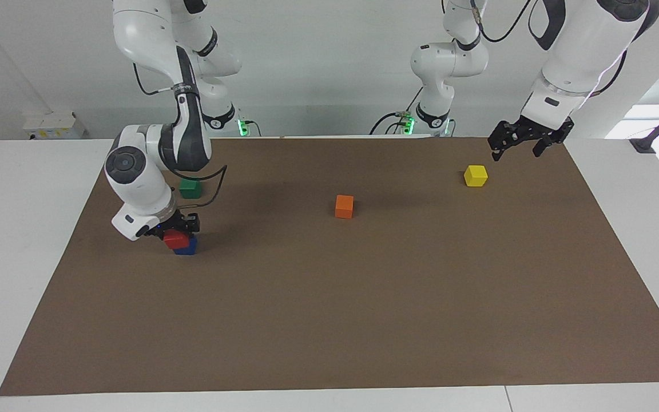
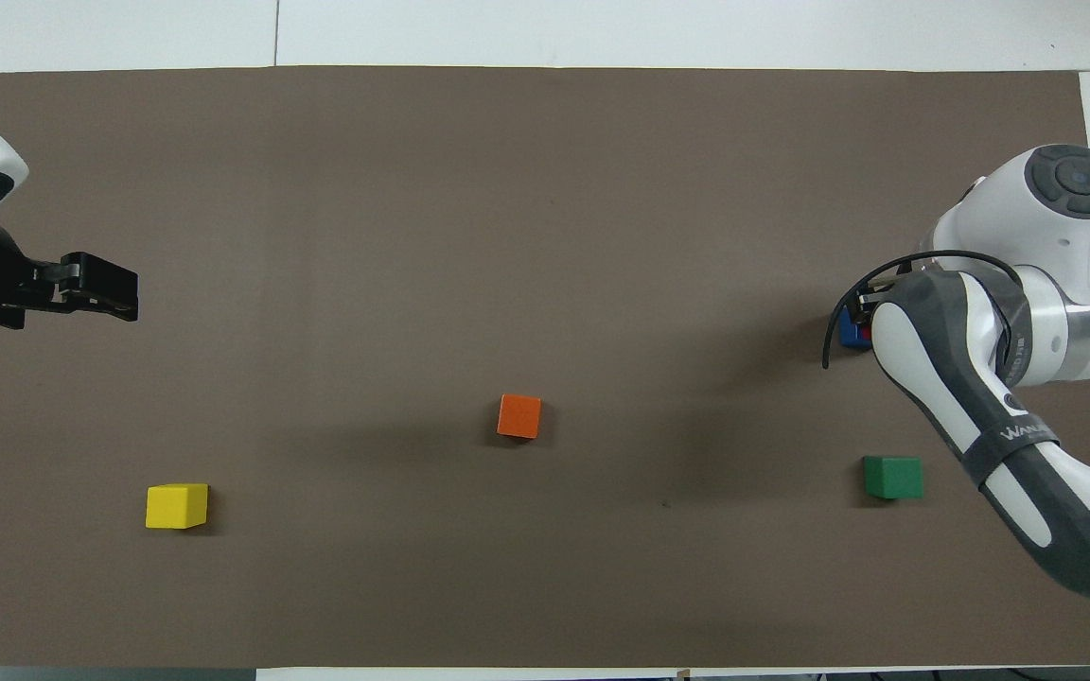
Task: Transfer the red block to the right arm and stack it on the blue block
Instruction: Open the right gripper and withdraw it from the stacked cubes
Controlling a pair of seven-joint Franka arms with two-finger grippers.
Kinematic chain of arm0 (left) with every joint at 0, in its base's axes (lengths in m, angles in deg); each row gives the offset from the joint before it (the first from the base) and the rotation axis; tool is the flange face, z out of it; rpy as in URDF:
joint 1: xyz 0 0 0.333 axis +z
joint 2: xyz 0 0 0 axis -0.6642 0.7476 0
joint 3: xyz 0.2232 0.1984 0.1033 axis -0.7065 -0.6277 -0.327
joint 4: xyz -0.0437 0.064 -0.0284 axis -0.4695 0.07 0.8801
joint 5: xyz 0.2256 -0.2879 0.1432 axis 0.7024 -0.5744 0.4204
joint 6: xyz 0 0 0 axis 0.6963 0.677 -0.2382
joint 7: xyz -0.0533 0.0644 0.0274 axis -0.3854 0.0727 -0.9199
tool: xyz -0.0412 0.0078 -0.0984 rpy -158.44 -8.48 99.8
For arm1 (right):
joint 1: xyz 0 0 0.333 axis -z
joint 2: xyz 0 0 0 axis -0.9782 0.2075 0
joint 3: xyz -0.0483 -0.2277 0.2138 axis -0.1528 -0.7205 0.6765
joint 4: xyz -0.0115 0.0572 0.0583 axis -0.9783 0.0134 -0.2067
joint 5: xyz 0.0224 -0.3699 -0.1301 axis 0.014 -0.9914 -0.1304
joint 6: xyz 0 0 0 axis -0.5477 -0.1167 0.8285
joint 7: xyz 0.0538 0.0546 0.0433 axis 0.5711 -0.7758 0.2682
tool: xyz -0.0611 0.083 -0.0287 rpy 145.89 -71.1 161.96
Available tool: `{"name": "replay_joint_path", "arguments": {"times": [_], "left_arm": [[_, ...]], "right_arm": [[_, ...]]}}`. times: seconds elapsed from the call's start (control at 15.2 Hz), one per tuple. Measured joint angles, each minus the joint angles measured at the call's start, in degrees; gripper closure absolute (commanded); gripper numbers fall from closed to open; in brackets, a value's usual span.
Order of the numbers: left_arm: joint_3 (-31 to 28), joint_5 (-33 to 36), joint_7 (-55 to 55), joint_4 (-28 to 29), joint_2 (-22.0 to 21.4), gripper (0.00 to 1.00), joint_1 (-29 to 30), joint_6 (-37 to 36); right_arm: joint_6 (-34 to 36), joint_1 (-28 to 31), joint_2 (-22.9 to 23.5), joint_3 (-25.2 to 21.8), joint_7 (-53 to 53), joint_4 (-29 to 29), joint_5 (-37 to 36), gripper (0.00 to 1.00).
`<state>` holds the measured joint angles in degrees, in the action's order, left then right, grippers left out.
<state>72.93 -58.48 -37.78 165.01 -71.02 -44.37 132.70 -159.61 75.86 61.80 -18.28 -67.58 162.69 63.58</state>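
The red block (image 1: 176,239) sits on the blue block (image 1: 189,248), slightly offset, toward the right arm's end of the brown mat. My right gripper (image 1: 179,228) is down on the stack, its fingers opening around the red block. In the overhead view the right arm covers the stack; only slivers of the blue block (image 2: 850,329) and the red block (image 2: 867,332) show. My left gripper (image 1: 517,150) is open and empty, raised over the mat's edge at the left arm's end, and also shows in the overhead view (image 2: 110,288).
A green block (image 1: 190,188) lies nearer to the robots than the stack. An orange block (image 1: 344,206) lies mid-mat. A yellow block (image 1: 475,175) lies under the left gripper's side. All lie on the brown mat (image 1: 329,320).
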Motion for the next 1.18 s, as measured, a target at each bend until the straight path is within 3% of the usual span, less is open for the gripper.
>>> {"name": "replay_joint_path", "arguments": {"times": [0.46, 0.85, 1.18], "left_arm": [[-0.21, -1.8, -0.01, -0.12, 0.0, 0.0, 0.01, 0.89], [-0.29, -2.21, -0.01, -0.12, 0.0, 0.0, 0.01, 1.14], [-0.3, -2.21, -0.01, -0.02, -0.01, 0.0, 0.02, 1.03]], "right_arm": [[2.26, 0.03, -1.41, -0.01, -0.03, -2.17, 0.0, 0.0], [8.56, 0.12, -10.21, -0.12, 4.06, -7.72, 0.0, 0.0], [20.37, 0.21, -14.08, -0.24, 4.7, -14.01, 0.65, 0.0]]}}
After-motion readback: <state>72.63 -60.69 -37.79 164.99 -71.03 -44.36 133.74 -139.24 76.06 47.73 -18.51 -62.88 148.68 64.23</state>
